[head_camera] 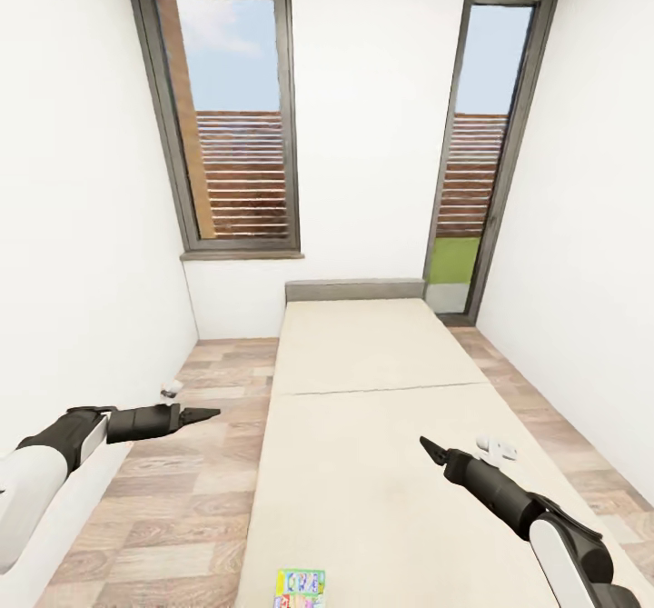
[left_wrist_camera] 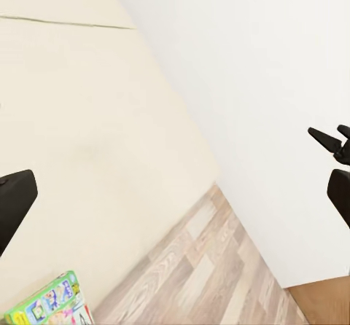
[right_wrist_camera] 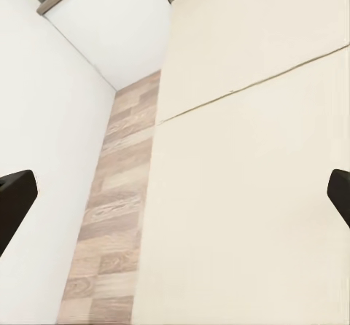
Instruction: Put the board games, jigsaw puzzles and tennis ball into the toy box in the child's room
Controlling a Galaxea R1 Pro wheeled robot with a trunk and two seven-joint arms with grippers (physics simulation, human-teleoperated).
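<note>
The cream bed (head_camera: 381, 426) ran lengthwise between the white walls toward two tall windows (head_camera: 232, 117), with plank floor (head_camera: 173, 508) along its left side. Both arms hung empty: the left gripper (head_camera: 204, 414) over the floor, the right gripper (head_camera: 430, 449) above the mattress, each held open. One board game (head_camera: 301, 588) lay flat at the bed's near end.

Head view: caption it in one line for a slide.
Right arm raised over the cream bed, left arm over the floor, left gripper and right gripper empty, one board game lying at the mattress's near edge.
</note>
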